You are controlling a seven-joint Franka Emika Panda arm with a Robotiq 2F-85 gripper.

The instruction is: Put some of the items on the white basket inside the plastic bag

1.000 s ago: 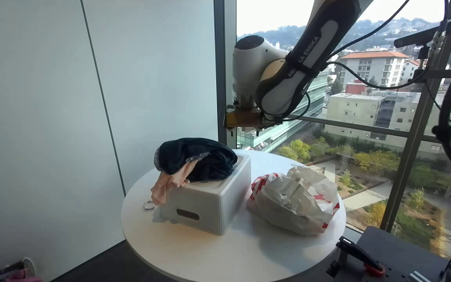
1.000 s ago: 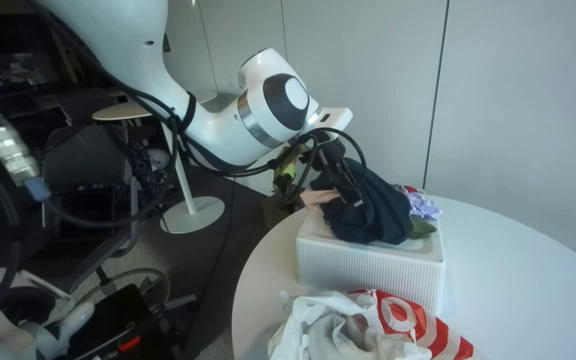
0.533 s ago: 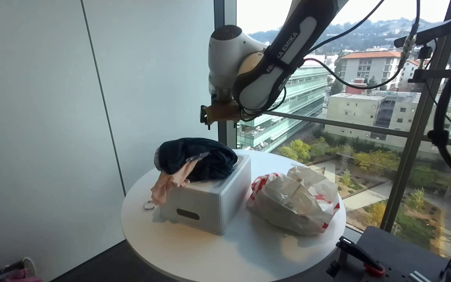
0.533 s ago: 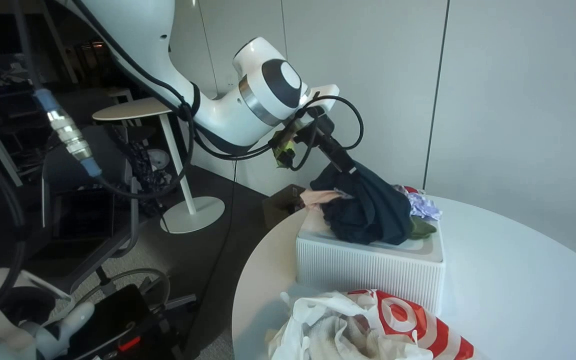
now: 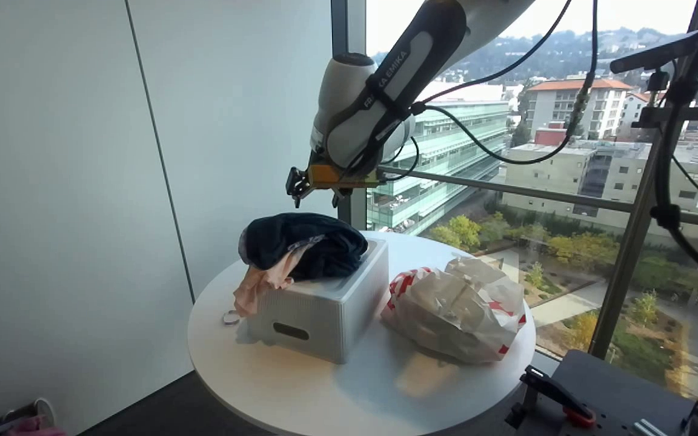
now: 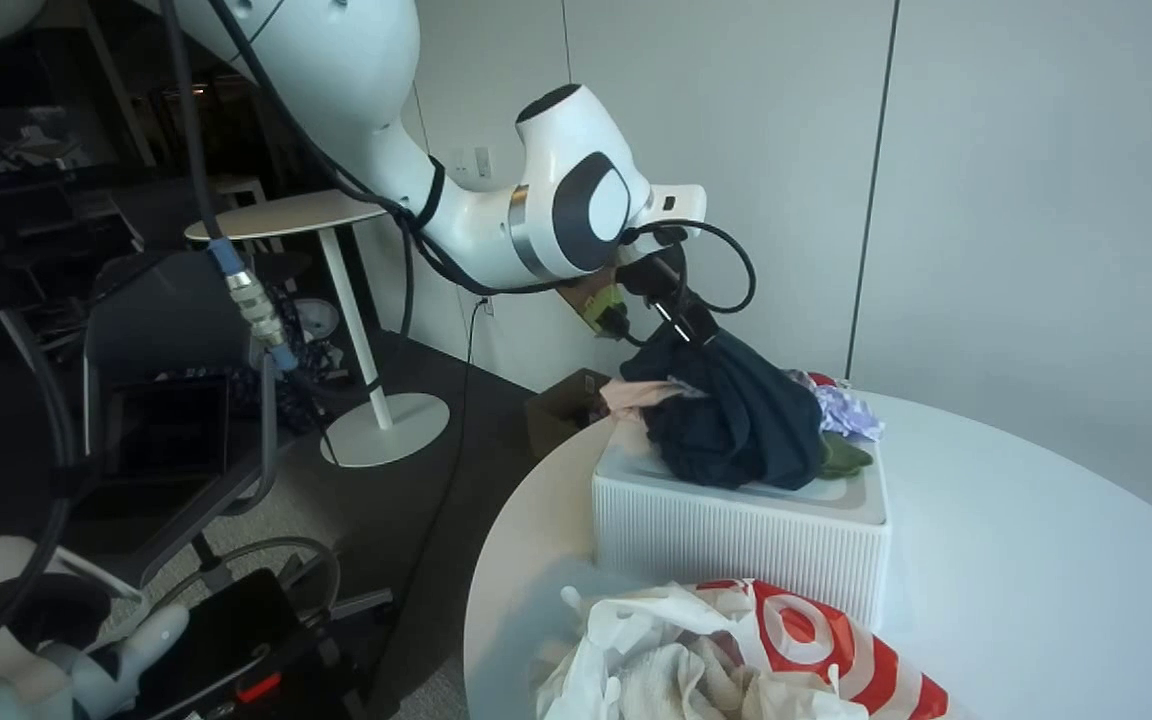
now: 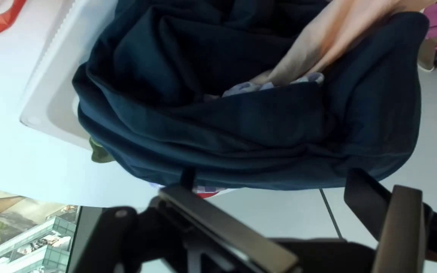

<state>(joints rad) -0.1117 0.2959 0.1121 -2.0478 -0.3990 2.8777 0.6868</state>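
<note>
The white basket (image 5: 319, 348) stands on the round table and bears a pile of cloths. A dark navy cloth (image 5: 331, 257) lies bunched on top, seen also in the wrist view (image 7: 249, 121). A peach cloth (image 5: 267, 281) hangs over the basket's edge. A lavender cloth (image 6: 846, 412) and an olive cloth (image 6: 844, 457) stick out behind the navy one. The white and red plastic bag (image 5: 452, 315) lies beside the basket, its mouth partly open, with a greyish cloth (image 6: 676, 680) inside. My gripper (image 5: 317, 204) is open and empty, just above the navy cloth; its fingers are spread wide in the wrist view (image 7: 273, 182).
The round white table (image 5: 349, 393) carries everything. A small ring-shaped object (image 5: 231, 317) lies by the basket. A wall stands behind the table in an exterior view (image 6: 1016, 200), and a window is on another side. A cable (image 6: 736, 270) loops off the wrist.
The arm has moved a short way across, away from the bag, and the gripper has turned and tilted. The cloths, basket and bag have not moved.
</note>
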